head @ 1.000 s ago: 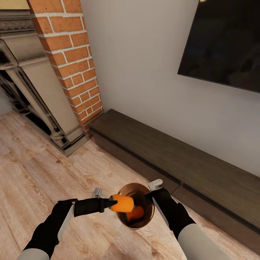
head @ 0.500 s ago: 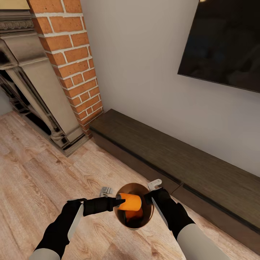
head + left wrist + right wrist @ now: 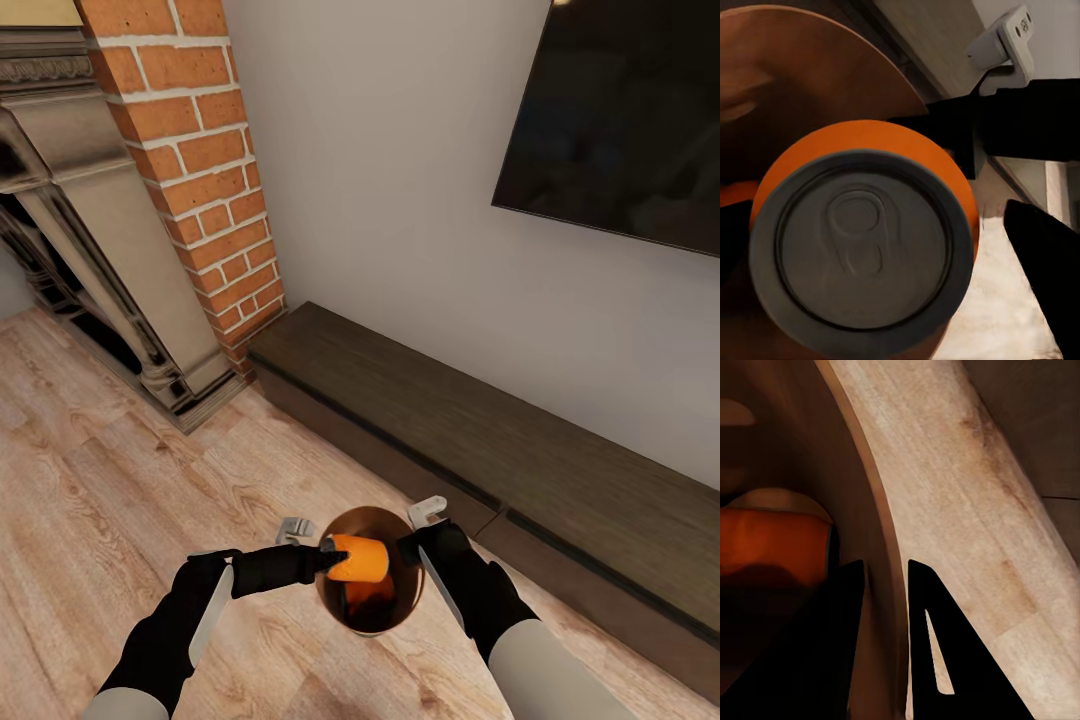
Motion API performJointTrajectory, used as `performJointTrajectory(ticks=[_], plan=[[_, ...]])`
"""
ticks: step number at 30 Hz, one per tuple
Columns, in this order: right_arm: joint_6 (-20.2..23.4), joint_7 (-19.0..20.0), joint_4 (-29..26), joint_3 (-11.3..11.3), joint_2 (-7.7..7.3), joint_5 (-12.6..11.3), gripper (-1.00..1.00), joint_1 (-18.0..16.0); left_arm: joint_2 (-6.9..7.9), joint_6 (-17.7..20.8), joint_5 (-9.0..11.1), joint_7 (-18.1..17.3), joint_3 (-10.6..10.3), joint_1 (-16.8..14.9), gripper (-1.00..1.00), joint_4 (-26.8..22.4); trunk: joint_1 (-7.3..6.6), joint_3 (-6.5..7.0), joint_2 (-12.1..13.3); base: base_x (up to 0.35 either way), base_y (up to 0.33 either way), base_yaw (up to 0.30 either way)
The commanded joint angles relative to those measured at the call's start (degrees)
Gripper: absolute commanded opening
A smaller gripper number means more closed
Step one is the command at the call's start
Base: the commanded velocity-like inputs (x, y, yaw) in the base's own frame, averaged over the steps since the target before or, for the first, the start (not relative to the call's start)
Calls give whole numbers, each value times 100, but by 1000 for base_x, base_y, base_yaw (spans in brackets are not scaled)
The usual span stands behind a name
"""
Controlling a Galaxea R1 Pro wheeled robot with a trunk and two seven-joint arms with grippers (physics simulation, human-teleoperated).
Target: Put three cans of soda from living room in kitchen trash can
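Note:
My left gripper (image 3: 333,559) has opened around a bright-orange can of soda (image 3: 358,558), letting it go on its side over the mouth of the tash can (image 3: 385,523). The left wrist view faces the can's grey end (image 3: 862,259), with the bin's copper-brown inside (image 3: 810,90) behind it. Another can of soda (image 3: 373,594) lies inside the bin and appears orange in the right wrist view (image 3: 772,547). My right gripper (image 3: 415,547) is shut on the tash can's rim, one finger (image 3: 844,615) inside the wall and the other outside.
A long low dark-wood cabinet (image 3: 480,440) runs along the wall just beyond the bin. The red-brick fireplace (image 3: 200,170) stands at the left, and a black TV (image 3: 620,110) hangs at the upper right. Light wood floor (image 3: 120,480) lies open to the left.
My left arm has moved to the right, bringing the can from the bin's left edge to over its mouth. The right gripper and the bin have barely moved.

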Motion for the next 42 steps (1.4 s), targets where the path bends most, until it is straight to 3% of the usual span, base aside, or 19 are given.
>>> performJointTrajectory(ticks=[1,17,19,20,21,22,23,27,28,30,31,32,34,39,42], plan=[[-3,0,-1,2,3,-69,-100,-1,0,2,1,14,0,1,100,3,0,0,0,0,0,0],[-3,0,-1,2,1,-69,-100,-1,15,9,12,-67,14,-1,100,-7,0,0,0,0,0,0],[-3,0,-1,2,2,-69,-100,-1,33,9,21,-351,30,-1,100,-8,0,0,0,0,0,0],[-3,0,-1,2,3,-69,-100,-1,73,9,23,-835,40,3,100,-5,0,0,0,0,0,0],[-3,0,-1,2,2,-69,-100,-1,102,9,22,-1030,44,4,100,-4,0,0,0,0,0,0],[-3,0,-1,2,1,-69,-100,-1,190,9,21,-1436,50,4,100,-3,0,0,0,0,0,0],[-3,0,-1,2,0,-69,-100,-1,373,9,20,-1990,58,3,100,3,0,0,0,0,0,0],[-3,0,-1,2,-1,-69,-100,-1,710,7,49,-2668,120,4,100,19,0,0,0,0,0,0],[-3,0,4,2,-1,-69,-100,-1,978,-1,66,-3220,215,6,100,75,0,0,0,0,0,0],[-3,0,5,2,-2,-69,-100,-1,1154,-12,71,-3513,290,7,100,214,0,0,0,0,0,0],[-3,0,6,2,-2,-66,-100,-1,1353,-24,77,-3722,375,7,100,455,0,0,0,0,0,0],[-3,0,8,2,-2,-65,-100,-1,1462,-37,80,-3802,417,7,100,594,0,0,0,0,0,0],[-3,0,14,2,-2,-62,-100,-1,1958,-190,88,-3836,610,7,100,1171,0,0,0,0,0,0],[-3,0,16,2,-2,-60,-100,-1,2339,-429,64,-3836,756,8,100,1632,0,0,0,0,0,0],[-3,0,17,2,-2,-63,-100,-1,2481,-634,59,-3836,777,8,100,1941,0,0,0,0,0,0]])
